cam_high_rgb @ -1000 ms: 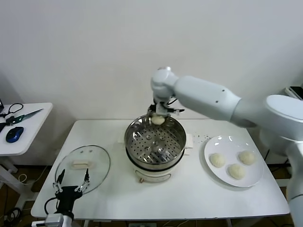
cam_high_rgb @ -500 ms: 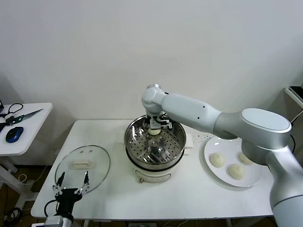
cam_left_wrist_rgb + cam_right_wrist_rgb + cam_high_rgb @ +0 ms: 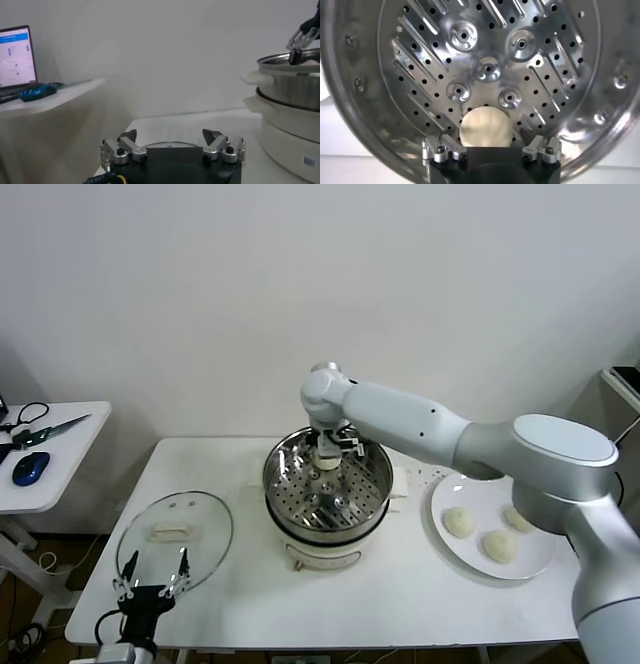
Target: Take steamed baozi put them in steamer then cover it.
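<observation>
Right gripper point(image 3: 328, 452) has descended into steamer point(image 3: 327, 484), jaws spread | one baozi point(image 3: 485, 128) on perforated tray, partly hidden by gripper | three baozi point(image 3: 458, 522) on plate point(image 3: 538, 564) | left gripper point(image 3: 150, 576) wide, beside cover point(image 3: 175, 531), arm cut off at tabletop point(image 3: 400, 594) edge.

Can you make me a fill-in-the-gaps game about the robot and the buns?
1. The white plate holds ___ baozi.
2. The baozi between the right tool's open fingers lies on the steamer's ___ tray.
3. The glass cover lies on the ___, to the robot's left of the steamer.
4. The left tool hangs near the cover, holding ___.

Missing words: three; perforated; table; nothing
</observation>
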